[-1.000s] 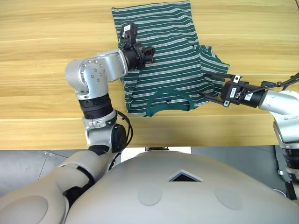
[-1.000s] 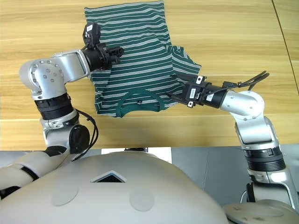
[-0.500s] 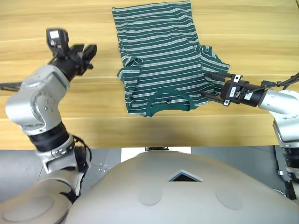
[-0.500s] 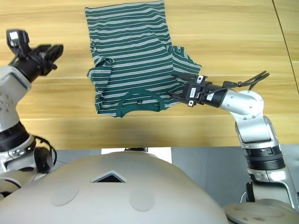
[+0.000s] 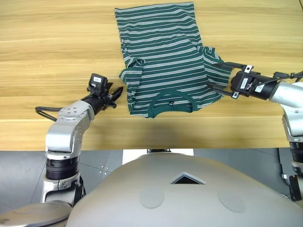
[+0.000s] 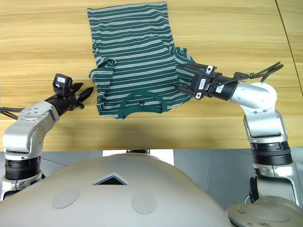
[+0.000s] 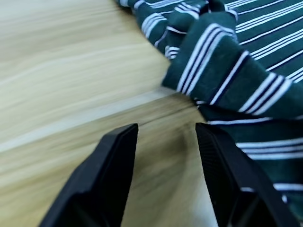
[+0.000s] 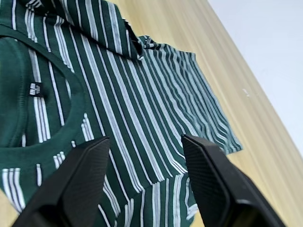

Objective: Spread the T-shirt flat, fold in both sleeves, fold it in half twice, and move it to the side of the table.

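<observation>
Left gripper (image 5: 113, 96) swung in from 10 o'clock, now open beside T-shirt's (image 5: 161, 52) shoulder at 8 o'clock | right gripper (image 5: 214, 74) open, nudged up over sleeve at 3 | T-shirt mid-tabletop (image 5: 57, 47), long axis 12–6, collar toward 6

Smooth silver-grey left arm (image 5: 66, 125) and right arm (image 5: 289, 94), black ribbed collars (image 5: 60, 166), loose black cables (image 5: 41, 111); black left gripper (image 5: 117, 96) and right gripper (image 5: 210, 74) bear white labels (image 5: 97, 79).

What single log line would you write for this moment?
T-shirt: left sleeve folded in, right sleeve out | left gripper: open, beside shirt | right gripper: open, at right sleeve
</observation>
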Controlling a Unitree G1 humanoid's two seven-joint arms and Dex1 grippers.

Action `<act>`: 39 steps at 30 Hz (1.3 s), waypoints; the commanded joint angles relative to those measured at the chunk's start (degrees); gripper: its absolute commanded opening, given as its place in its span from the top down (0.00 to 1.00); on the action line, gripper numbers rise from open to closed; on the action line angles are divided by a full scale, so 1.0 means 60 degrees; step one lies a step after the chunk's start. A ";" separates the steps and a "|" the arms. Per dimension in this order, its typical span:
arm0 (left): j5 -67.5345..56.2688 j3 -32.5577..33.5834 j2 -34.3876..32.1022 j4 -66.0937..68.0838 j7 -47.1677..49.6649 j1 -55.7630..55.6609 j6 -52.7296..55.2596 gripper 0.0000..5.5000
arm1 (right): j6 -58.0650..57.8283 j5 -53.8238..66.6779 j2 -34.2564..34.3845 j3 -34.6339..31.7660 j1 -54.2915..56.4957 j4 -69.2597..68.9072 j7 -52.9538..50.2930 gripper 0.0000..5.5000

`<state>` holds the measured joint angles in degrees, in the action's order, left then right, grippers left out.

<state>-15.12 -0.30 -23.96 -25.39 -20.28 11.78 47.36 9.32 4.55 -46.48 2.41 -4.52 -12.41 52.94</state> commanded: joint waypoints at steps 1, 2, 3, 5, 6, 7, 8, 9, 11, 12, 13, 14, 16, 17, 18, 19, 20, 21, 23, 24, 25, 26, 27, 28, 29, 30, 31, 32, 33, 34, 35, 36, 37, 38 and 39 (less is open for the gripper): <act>0.0181 -0.0417 0.0314 0.0259 0.0193 -0.0366 -0.0207 0.61 | -0.0043 0.0093 -0.0100 -0.0123 0.0061 -0.0252 0.0036 0.49; 0.0160 -0.0451 0.0408 0.0251 0.0248 -0.0461 -0.0216 0.61 | -0.0074 0.0093 -0.0105 -0.0134 0.0061 -0.0290 0.0033 0.49; 0.0173 -0.0516 0.0484 0.0246 0.0289 -0.0577 -0.0265 0.61 | -0.0110 0.0085 -0.0103 -0.0137 0.0057 -0.0336 0.0018 0.49; 0.0310 -0.0692 0.0674 0.0283 0.0456 -0.0887 -0.0451 0.61 | -0.0190 0.0034 -0.0059 -0.0083 0.0052 -0.0427 -0.0029 0.49; 0.0342 -0.0743 0.0760 0.0256 0.0528 -0.0972 -0.0495 0.61 | -0.0208 0.0007 -0.0031 -0.0024 0.0102 -0.0422 -0.0025 0.49; 0.0354 -0.0770 0.0822 0.0211 0.0591 -0.1020 -0.0523 0.61 | -0.0225 -0.0006 -0.0013 0.0023 0.0151 -0.0414 -0.0013 0.49; 0.0377 -0.0779 0.0863 0.0119 0.0635 -0.1041 -0.0546 0.61 | -0.0246 -0.0009 -0.0006 0.0058 0.0193 -0.0412 0.0003 0.49; 0.0384 -0.0780 0.0898 0.0022 0.0662 -0.1050 -0.0542 0.61 | -0.0267 -0.0008 -0.0006 0.0078 0.0219 -0.0414 0.0015 0.49; 0.0440 -0.0871 0.0924 -0.0101 0.0681 -0.1080 -0.0572 0.61 | -0.0295 -0.0008 -0.0011 0.0079 0.0161 -0.0414 0.0008 0.49; 0.0468 -0.0938 0.0946 -0.0125 0.0681 -0.1093 -0.0583 0.61 | -0.0299 -0.0022 -0.0003 0.0081 0.0118 -0.0401 -0.0011 0.49; 0.0496 -0.1016 0.0970 -0.0126 0.0672 -0.1106 -0.0588 0.61 | -0.0300 -0.0029 0.0004 0.0082 0.0077 -0.0389 -0.0023 0.49; 0.0525 -0.1089 0.1003 -0.0089 0.0665 -0.1116 -0.0593 0.61 | -0.0305 -0.0028 0.0006 0.0085 0.0048 -0.0381 -0.0024 0.49; 0.0616 -0.1300 0.1062 0.0115 0.0655 -0.1145 -0.0644 0.61 | -0.0613 -0.0096 -0.0097 0.0034 -0.0017 -0.0281 -0.0042 0.49; 0.0665 -0.1401 0.1089 0.0198 0.0668 -0.1132 -0.0675 0.61 | -0.0762 -0.0267 -0.0185 0.0020 0.0021 -0.0094 -0.0090 0.49; 0.0733 -0.1507 0.1132 0.0239 0.0729 -0.1063 -0.0722 0.61 | -0.1090 -0.0348 -0.0307 -0.0020 0.0101 0.0239 -0.0072 0.49; 0.0792 -0.1574 0.1165 0.0226 0.0780 -0.0973 -0.0754 0.61 | -0.1698 -0.0086 -0.0393 -0.0167 0.0140 0.0543 0.0057 0.49; 0.0864 -0.1586 0.1221 0.0122 0.0882 -0.0807 -0.0784 0.61 | -0.2265 0.0201 -0.0402 -0.0243 0.0299 0.0856 0.0205 0.49; 0.0907 -0.1517 0.1279 -0.0122 0.1003 -0.0561 -0.0808 0.61 | -0.2842 0.0450 -0.0422 -0.0308 0.0429 0.1143 0.0353 0.49; 0.1072 -0.1423 0.1196 -0.0868 0.1186 0.0003 -0.1134 0.61 | -0.4217 0.1270 -0.0238 -0.0597 0.0589 0.1406 0.0492 0.49; 0.1279 -0.1511 0.0981 -0.1273 0.1215 0.0326 -0.1341 0.61 | -0.4877 0.1505 -0.0064 -0.0760 0.0605 0.1536 0.0236 0.49; 0.1492 -0.1629 0.0793 -0.1575 0.1219 0.0635 -0.1540 0.61 | -0.5301 0.1568 0.0049 -0.0850 0.0607 0.1640 -0.0025 0.49; 0.1659 -0.1713 0.0634 -0.1867 0.1191 0.0968 -0.1711 0.61 | -0.5880 0.1816 0.0174 -0.1032 0.0567 0.1662 -0.0212 0.49; 0.1737 -0.1770 0.0457 -0.2152 0.1097 0.1264 -0.1874 0.61 | -0.6305 0.1935 0.0256 -0.1174 0.0562 0.1678 -0.0419 0.49; 0.1780 -0.1791 0.0346 -0.2420 0.1016 0.1511 -0.2036 0.61 | -0.6653 0.2034 0.0330 -0.1270 0.0638 0.1725 -0.0577 0.49; 0.1774 -0.1823 0.0205 -0.2731 0.0876 0.1732 -0.2345 0.61 | -0.7073 0.2146 0.0455 -0.1325 0.0866 0.1893 -0.0769 0.46; 0.1831 -0.1904 0.0076 -0.2979 0.0757 0.1919 -0.2697 0.61 | -0.7299 0.2130 0.0562 -0.1313 0.1113 0.2120 -0.0931 0.43; 0.1886 -0.1978 0.0030 -0.3135 0.0692 0.2083 -0.2981 0.61 | -0.7494 0.2110 0.0677 -0.1260 0.1376 0.2378 -0.1077 0.39; 0.1922 -0.2056 0.0034 -0.3202 0.0666 0.2228 -0.3191 0.61 | -0.7678 0.2092 0.0789 -0.1187 0.1593 0.2628 -0.1202 0.37; 0.1996 -0.2168 0.0041 -0.3200 0.0662 0.2358 -0.3376 0.61 | -0.7867 0.2106 0.0881 -0.1131 0.1770 0.2852 -0.1296 0.33; 0.2133 -0.2331 0.0026 -0.3165 0.0687 0.2476 -0.3526 0.61 | -0.8124 0.2165 0.0960 -0.1088 0.1932 0.3026 -0.1344 0.30; 0.2287 -0.2506 0.0000 -0.3137 0.0719 0.2571 -0.3659 0.61 | -0.8370 0.2235 0.1019 -0.1061 0.2097 0.3191 -0.1359 0.27; 0.2391 -0.2666 -0.0005 -0.3126 0.0741 0.2652 -0.3767 0.61 | -0.8649 0.2345 0.1078 -0.1048 0.2249 0.3313 -0.1321 0.23; 0.2505 -0.2818 0.0016 -0.3139 0.0784 0.2709 -0.3836 0.61 | -0.8984 0.2452 0.1159 -0.1029 0.2431 0.3437 -0.1302 0.21; 0.2607 -0.2921 0.0042 -0.3143 0.0811 0.2732 -0.3892 0.61 | -0.9239 0.2509 0.1232 -0.1015 0.2563 0.3523 -0.1310 0.21; 0.2734 -0.3022 0.0058 -0.3127 0.0849 0.2708 -0.3930 0.61 | -0.9456 0.2499 0.1296 -0.0982 0.2677 0.3612 -0.1356 0.21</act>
<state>-0.76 -17.20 -23.38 -44.14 -15.60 28.09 24.49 -44.48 18.67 -39.52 -4.06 9.09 8.21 45.41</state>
